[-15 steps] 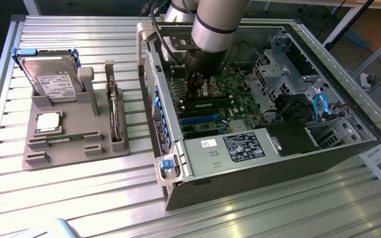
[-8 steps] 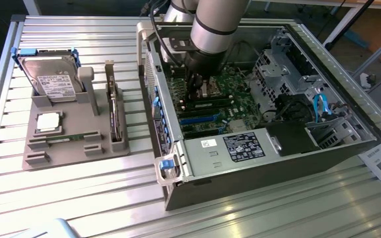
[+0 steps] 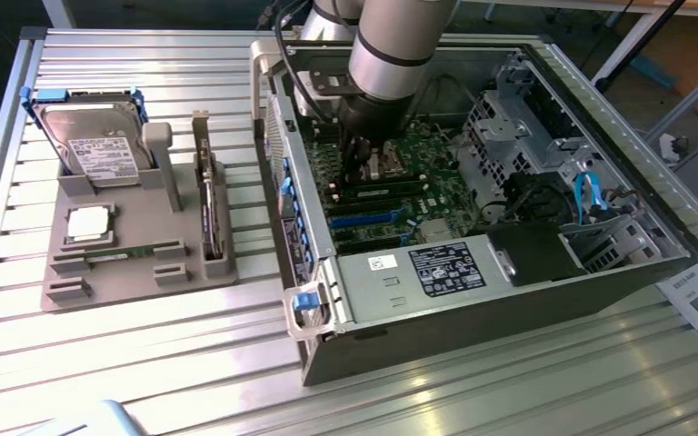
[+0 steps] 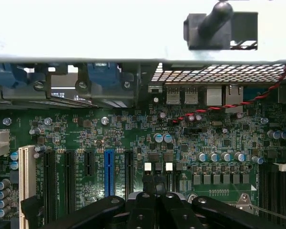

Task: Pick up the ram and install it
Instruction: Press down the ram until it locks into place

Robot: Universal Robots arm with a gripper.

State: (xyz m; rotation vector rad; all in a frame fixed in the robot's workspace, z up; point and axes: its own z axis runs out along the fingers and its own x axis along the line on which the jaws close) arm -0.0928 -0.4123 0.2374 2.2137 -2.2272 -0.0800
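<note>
You have the open computer case [image 3: 592, 91] filling the exterior view's right half, with the arm [image 3: 392, 45] reaching down into it from the top centre. The grey holder [image 3: 131, 282] sits at the exterior view's left. Over the motherboard [image 4: 133, 129], the gripper [image 4: 155, 191] is closed tight, and nothing shows between its fingers. A thin green stick in the holder's lower front looks like another ram, but the supports in front of it are empty, so pickup seems done and installation under way.
</note>
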